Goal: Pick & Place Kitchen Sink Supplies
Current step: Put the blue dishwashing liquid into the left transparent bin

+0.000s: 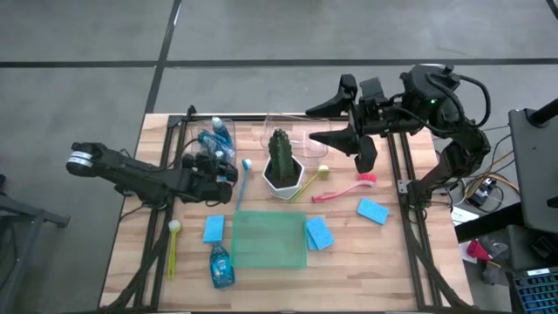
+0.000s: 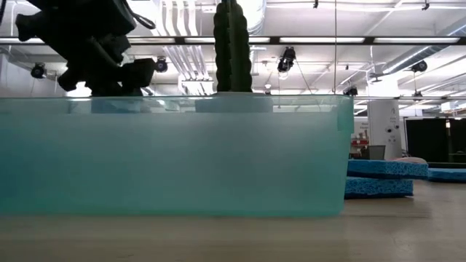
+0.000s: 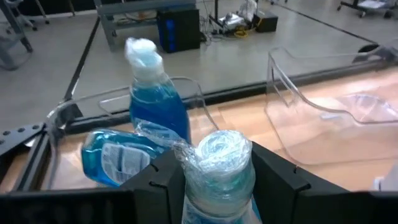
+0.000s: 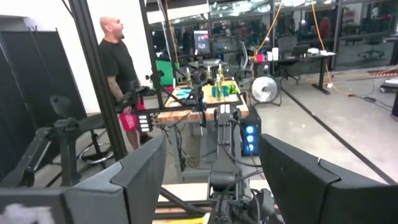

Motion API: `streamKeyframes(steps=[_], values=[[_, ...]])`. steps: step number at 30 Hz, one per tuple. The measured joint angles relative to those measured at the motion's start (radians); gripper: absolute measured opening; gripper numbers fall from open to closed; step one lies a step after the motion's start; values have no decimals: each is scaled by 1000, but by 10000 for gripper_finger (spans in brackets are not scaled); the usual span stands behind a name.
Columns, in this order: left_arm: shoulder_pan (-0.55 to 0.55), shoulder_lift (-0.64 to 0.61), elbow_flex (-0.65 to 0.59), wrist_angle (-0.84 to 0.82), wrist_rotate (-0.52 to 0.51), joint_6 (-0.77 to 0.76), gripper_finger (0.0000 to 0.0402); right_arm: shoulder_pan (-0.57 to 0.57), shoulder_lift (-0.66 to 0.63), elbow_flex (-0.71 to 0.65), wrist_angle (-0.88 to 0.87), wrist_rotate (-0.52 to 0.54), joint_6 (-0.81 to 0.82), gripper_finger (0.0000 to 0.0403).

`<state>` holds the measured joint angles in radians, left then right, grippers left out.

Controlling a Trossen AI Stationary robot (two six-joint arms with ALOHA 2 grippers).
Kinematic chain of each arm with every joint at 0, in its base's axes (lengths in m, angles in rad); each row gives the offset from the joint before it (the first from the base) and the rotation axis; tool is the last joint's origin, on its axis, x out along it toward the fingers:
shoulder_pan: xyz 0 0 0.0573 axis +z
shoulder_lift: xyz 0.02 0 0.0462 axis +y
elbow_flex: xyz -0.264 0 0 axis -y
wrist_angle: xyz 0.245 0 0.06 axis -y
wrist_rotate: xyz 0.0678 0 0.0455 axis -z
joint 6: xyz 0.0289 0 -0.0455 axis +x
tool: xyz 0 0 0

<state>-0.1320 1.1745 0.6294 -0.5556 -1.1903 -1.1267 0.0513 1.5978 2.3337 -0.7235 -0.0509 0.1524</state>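
Soap bottle (image 3: 217, 171) sits between fingers of my left gripper (image 3: 214, 180), grasped at white cap, just beside two bottles already in clear bin (image 3: 186, 84). I lower slowly, release only when bottle rests. Right gripper (image 1: 324, 124) hangs spread, empty, above table back edge.

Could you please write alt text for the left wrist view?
The left gripper clasps a white-capped soap bottle between its dark fingers. Beyond it, two more blue soap bottles sit in a clear bin, one upright, one lying down.
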Motion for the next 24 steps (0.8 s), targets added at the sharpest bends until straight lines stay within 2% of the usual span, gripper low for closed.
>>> streamKeyframes(steps=[8, 14, 20, 24], values=[[0, 73, 1, 64, -9, -15, 153, 0, -2, 0, -6, -1, 1, 246], [1, 93, 1, 78, 30, -60, 173, 0, -2, 0, -6, -3, 2, 242], [1, 62, 2, 76, 53, -78, 198, 1, -2, 0, -6, -11, 5, 248], [0, 18, 16, 75, 53, -31, 208, 3, -2, 0, -6, -14, 4, 251]])
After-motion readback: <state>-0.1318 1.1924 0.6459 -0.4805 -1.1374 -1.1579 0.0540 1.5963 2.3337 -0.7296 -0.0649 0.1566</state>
